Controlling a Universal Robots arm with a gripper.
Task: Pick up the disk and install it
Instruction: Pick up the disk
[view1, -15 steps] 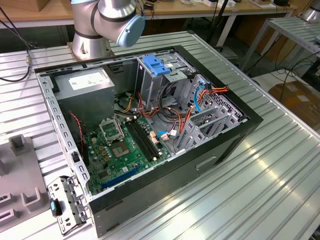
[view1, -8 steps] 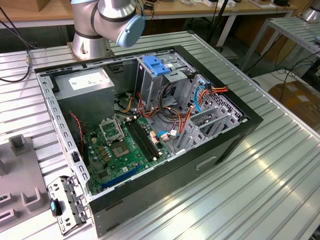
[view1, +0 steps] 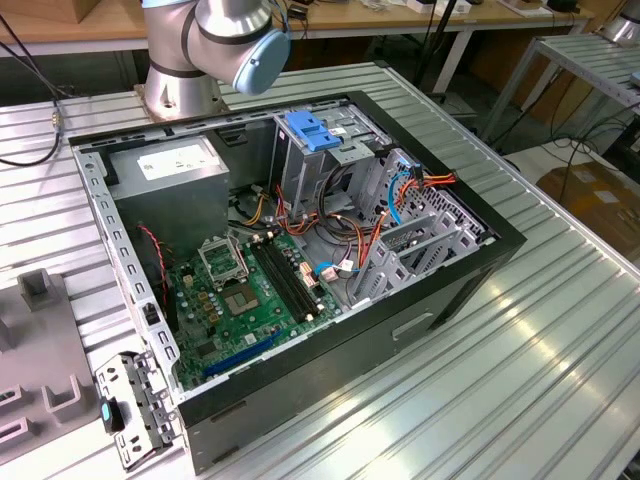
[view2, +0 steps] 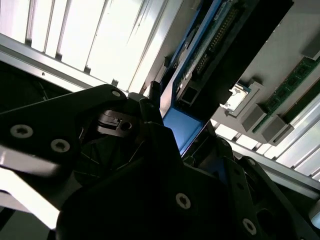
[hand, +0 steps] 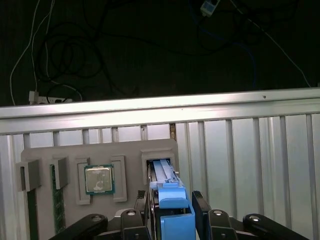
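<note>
Disk: the disk (hand: 167, 182) stands on edge in a slot (hand: 159, 159) of the grey tray (hand: 130, 150), blue carrier end uppermost and toward the arm. Judged to be stored this way so that the narrow end can be taken from above.

Claw: the claw (hand: 175, 207) sits over the blue end. Its fingers (hand: 200, 202) are narrow and stand beside both flat sides, not yet closed in the first wrist view. Judged about to clamp on the disk.

Second wrist view: the blue end (view2: 182, 127) shows between the dark fingers, and the circuit side runs away edge-on. This agrees with a coming grip across the thin dimension.

Lift: the far end of the disk lies within the slot walls. Judged not yet gripped or drawn clear.

Tray contents: a CPU (hand: 99, 179) lies flat in its own pocket beside the disk slot, and memory sticks (hand: 56, 200) stand in grooves further along. Each part has its own nest, evidently to fix its position for pickup.

Tray location: on the ribbed metal table (hand: 250, 150), at the exterior view's left (view1: 30, 340), just beside the open case (view1: 480, 260).

Destination: the case lies on its side with the board (view1: 240, 290) exposed. A metal cage (view1: 310, 160) with a blue latch stands upright inside. Judged the bay area, and no disk is visible there.

Arm base: bolted to the table behind the case (view1: 180, 85), within reach of both tray and case.
</note>
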